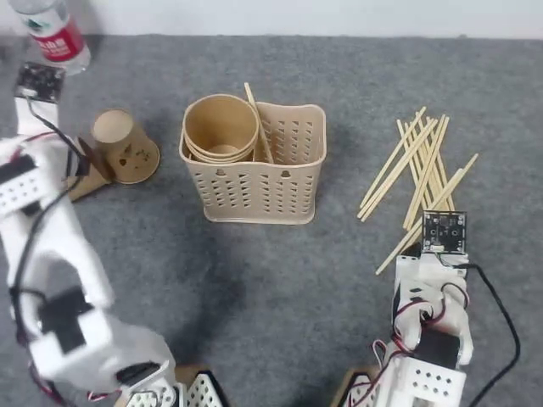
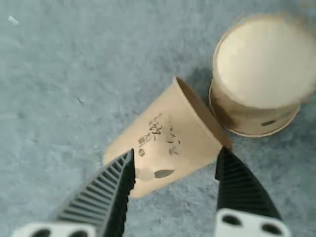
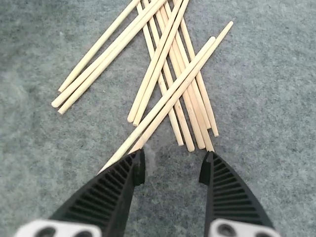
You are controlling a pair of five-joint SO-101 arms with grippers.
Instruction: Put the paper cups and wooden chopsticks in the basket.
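Observation:
A beige slotted basket (image 1: 288, 182) stands mid-table with stacked paper cups (image 1: 220, 125) and one chopstick (image 1: 258, 119) inside. To its left, one paper cup (image 1: 125, 146) stands upside down, seen also as the upturned cup (image 2: 259, 69). Beside it a second cup (image 2: 168, 140) lies on its side. My left gripper (image 2: 175, 165) is open, still above and short of that lying cup. Several wooden chopsticks (image 1: 420, 165) lie scattered at the right. My right gripper (image 3: 173, 163) hangs open just short of the chopsticks' (image 3: 168, 74) near ends, holding nothing.
A plastic bottle (image 1: 55, 34) with a red label lies at the far left corner. The left arm (image 1: 42, 254) runs along the left edge, and the right arm (image 1: 433, 322) stands at the front right. Grey carpet covers the table.

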